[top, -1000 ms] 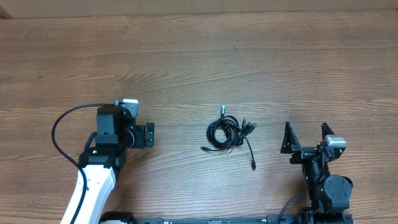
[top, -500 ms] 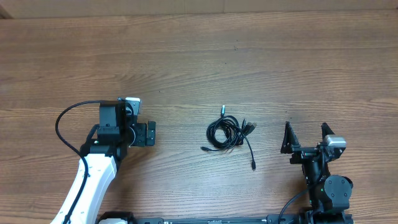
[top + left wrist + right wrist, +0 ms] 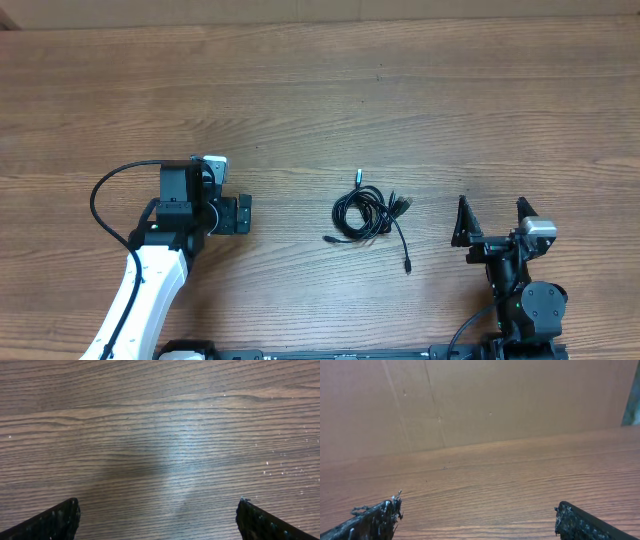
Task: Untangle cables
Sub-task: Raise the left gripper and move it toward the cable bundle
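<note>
The cables (image 3: 368,214) lie in a small knotted bundle of thin black cords near the middle of the wooden table (image 3: 320,90). One loose end trails to a plug tip (image 3: 408,268) at the front right, and a silvery tip (image 3: 357,176) points away at the back. My left gripper (image 3: 236,215) hangs open over bare wood well to the left of the bundle. In the left wrist view the left gripper (image 3: 159,515) has nothing between its fingers. My right gripper (image 3: 491,222) stands open to the bundle's right, and in its own view the right gripper (image 3: 477,515) is empty too. Neither wrist view shows the cables.
A brown cardboard wall (image 3: 480,400) stands along the table's far edge. The left arm's thick black cable (image 3: 105,200) loops out to its left. The arm bases sit at the front edge (image 3: 340,352).
The left arm has shifted slightly to the right and away from the front edge, most of it in the earlier half second. The right arm and the cables have not moved.
</note>
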`<state>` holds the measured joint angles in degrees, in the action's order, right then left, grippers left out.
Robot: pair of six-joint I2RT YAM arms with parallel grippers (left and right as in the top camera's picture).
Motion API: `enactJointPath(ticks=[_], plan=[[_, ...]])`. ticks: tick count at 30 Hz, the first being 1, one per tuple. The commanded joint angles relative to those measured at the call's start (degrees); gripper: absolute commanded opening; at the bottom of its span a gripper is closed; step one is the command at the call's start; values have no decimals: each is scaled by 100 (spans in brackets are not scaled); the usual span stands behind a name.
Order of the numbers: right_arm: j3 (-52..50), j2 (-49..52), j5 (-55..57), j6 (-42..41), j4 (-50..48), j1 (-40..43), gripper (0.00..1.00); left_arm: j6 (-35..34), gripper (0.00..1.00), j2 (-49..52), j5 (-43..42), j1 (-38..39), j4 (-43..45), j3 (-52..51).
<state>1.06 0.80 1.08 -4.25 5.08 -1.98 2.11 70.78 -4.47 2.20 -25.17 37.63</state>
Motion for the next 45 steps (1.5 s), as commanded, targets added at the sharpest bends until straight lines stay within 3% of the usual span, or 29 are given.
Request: enactJointPath(ticks=[1, 17, 29, 45], plan=[[-59, -63, 76, -24, -37, -31, 100, 94, 100, 37, -138, -31, -2, 155], [-59, -63, 79, -24, -37, -31, 100, 90, 100, 37, -138, -31, 227, 155], [-59, -63, 76, -24, -37, -31, 100, -514, 100, 37, -483, -31, 251, 155], [-59, -63, 79, -24, -37, -31, 100, -516, 100, 37, -450, -31, 299, 155]])
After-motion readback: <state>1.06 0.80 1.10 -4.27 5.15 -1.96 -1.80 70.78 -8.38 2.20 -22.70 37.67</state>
